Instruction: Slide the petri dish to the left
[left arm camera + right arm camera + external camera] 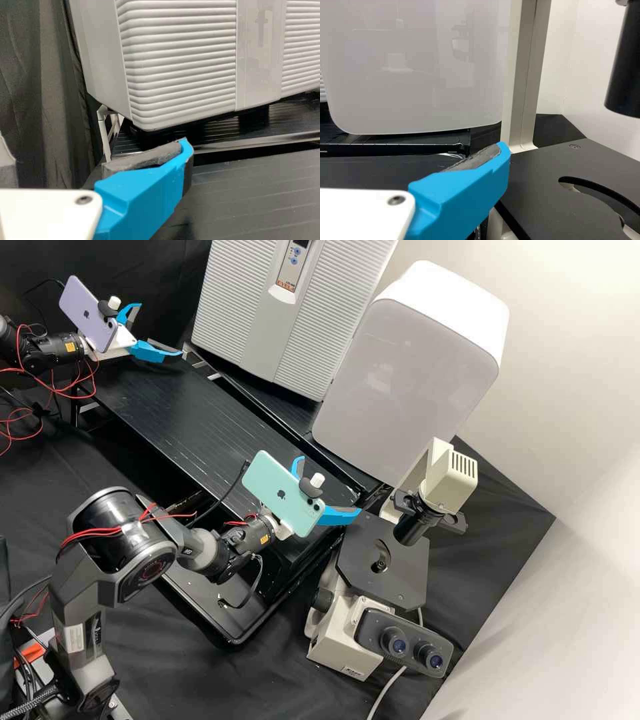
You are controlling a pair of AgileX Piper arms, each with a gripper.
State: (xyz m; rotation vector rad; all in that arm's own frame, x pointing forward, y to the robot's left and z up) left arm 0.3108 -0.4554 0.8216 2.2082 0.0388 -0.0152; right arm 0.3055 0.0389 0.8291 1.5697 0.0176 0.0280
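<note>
Over one bench hang two claws, left claw and right claw.

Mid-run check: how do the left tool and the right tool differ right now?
The left tool sits at the far end of the black shelf, facing the ribbed white unit; the right tool sits at its near end, beside the microscope stage. The left tool carries a lilac phone, the right tool a mint phone. Both are open and hold nothing.
</note>
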